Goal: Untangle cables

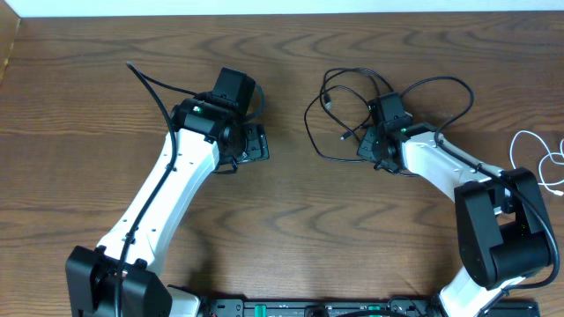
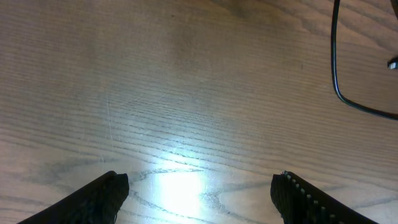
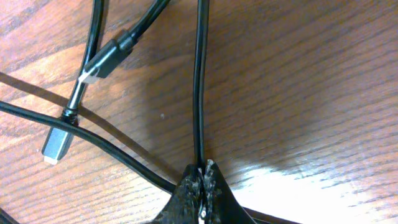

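Black cables (image 1: 352, 97) lie looped and crossed on the wooden table right of centre. A white cable (image 1: 545, 160) lies apart at the far right edge. My right gripper (image 1: 372, 145) sits at the tangle's lower part. In the right wrist view its fingers (image 3: 203, 171) are shut on one black cable strand (image 3: 199, 81), with two plug ends (image 3: 109, 59) lying to the left. My left gripper (image 1: 256, 143) is open and empty over bare wood left of the tangle. The left wrist view shows its fingers (image 2: 199, 186) wide apart and a black cable loop (image 2: 339, 87) at the upper right.
The table's far edge (image 1: 282, 12) runs along the top. Thick black arm cable (image 1: 154, 88) trails from the left arm. The arm bases stand at the front left and front right.
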`<state>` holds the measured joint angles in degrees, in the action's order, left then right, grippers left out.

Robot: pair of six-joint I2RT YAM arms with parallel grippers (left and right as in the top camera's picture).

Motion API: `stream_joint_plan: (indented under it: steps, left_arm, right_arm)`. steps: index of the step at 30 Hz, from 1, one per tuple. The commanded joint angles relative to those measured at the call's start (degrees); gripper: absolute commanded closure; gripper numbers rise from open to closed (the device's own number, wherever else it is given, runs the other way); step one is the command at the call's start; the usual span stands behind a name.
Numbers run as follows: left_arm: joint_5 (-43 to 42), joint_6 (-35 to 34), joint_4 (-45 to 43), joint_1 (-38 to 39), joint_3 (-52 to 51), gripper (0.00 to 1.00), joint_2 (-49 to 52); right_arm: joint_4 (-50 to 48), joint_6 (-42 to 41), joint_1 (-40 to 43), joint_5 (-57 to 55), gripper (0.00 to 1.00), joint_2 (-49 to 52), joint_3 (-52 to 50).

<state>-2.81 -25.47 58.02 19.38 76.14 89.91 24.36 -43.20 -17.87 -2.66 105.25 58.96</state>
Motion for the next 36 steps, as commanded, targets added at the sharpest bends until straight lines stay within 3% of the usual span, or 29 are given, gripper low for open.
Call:
stream_joint_plan:
  steps: [1, 5, 9, 16, 22, 27, 36]
  left_arm:
    - [0.7, -0.09, 0.26, -0.13, -0.26, 0.21, 0.33]
    - [0.7, -0.09, 0.24, -0.13, -0.26, 0.21, 0.33]
    - [0.7, -0.09, 0.22, -0.13, -0.26, 0.21, 0.33]
    - [0.7, -0.09, 0.2, -0.13, -0.26, 0.21, 0.33]
    - [0.7, -0.09, 0.22, -0.13, -0.26, 0.21, 0.33]
    - [0.7, -0.09, 0.2, -0.13, -0.26, 0.21, 0.33]
    - [0.7, -0.09, 0.22, -0.13, -0.26, 0.21, 0.33]
  right_arm:
    - [0.37, 2.71, -0.28, 2.99, 0.99, -0.07, 0.37]
    - [4.15, 11.19, 0.07, 8.92, 0.99, -2.69, 4.37]
    - [15.23, 19.43, 0.13, 9.94, 0.99, -7.13, 13.86]
    - [28.17, 24.98, -0.22, 13.0, 0.99, -13.29, 31.47]
    - [26.88, 24.41, 0.59, 19.8, 0.99, -16.52, 44.46]
    - [23.91, 23.52, 0.81, 18.99, 0.99, -16.87, 54.64]
    - [14.88, 19.15, 3.21, 16.06, 0.99, -16.87, 62.31]
